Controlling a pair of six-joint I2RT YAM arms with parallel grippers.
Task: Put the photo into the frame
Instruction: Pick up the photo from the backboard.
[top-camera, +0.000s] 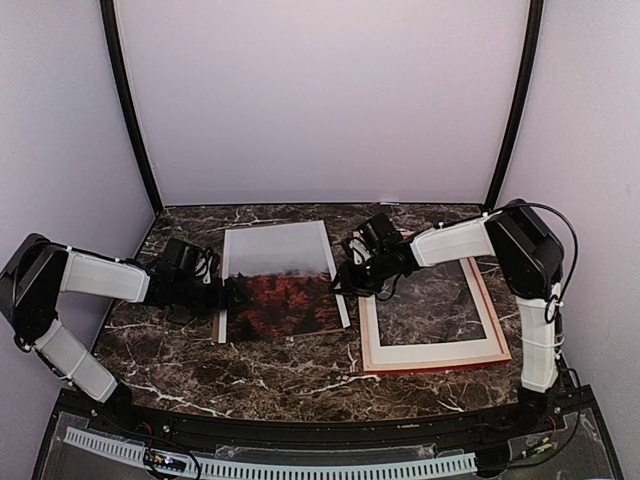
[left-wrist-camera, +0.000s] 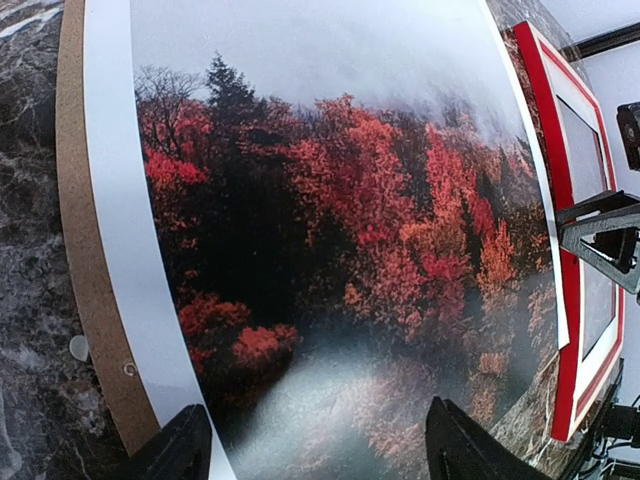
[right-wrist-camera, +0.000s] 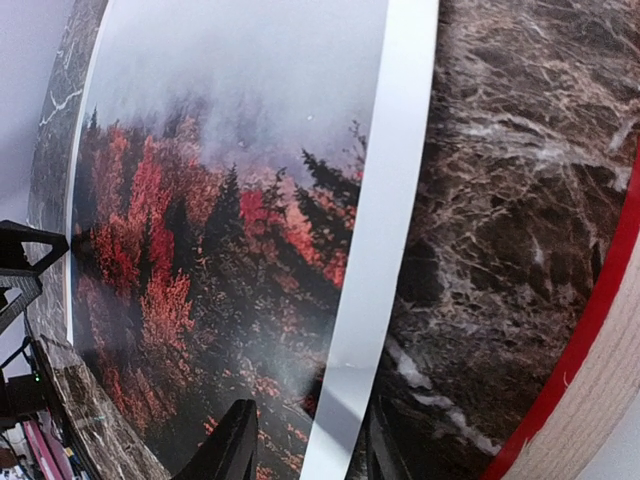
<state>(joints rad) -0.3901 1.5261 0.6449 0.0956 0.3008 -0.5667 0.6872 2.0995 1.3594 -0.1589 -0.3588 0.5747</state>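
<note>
The photo (top-camera: 283, 283), red-orange trees under grey mist with a white margin, lies face up mid-table on a brown backing board (left-wrist-camera: 88, 250). My left gripper (top-camera: 224, 294) is at its left edge, open. In the left wrist view its fingers (left-wrist-camera: 182, 450) stand wide apart low over the print (left-wrist-camera: 330, 230). My right gripper (top-camera: 347, 282) is at the photo's right edge. In the right wrist view its jaws (right-wrist-camera: 305, 450) are astride the white margin (right-wrist-camera: 375, 250), still parted. The frame (top-camera: 432, 352) lies flat to the right, pale face with a red rim.
Dark marble table (top-camera: 180, 370) with pale walls at the back and sides. A strip of bare marble (right-wrist-camera: 490, 200) separates the photo from the frame's red edge (right-wrist-camera: 600, 320). The right gripper's body (left-wrist-camera: 605, 235) shows in the left wrist view beside the frame (left-wrist-camera: 560, 200).
</note>
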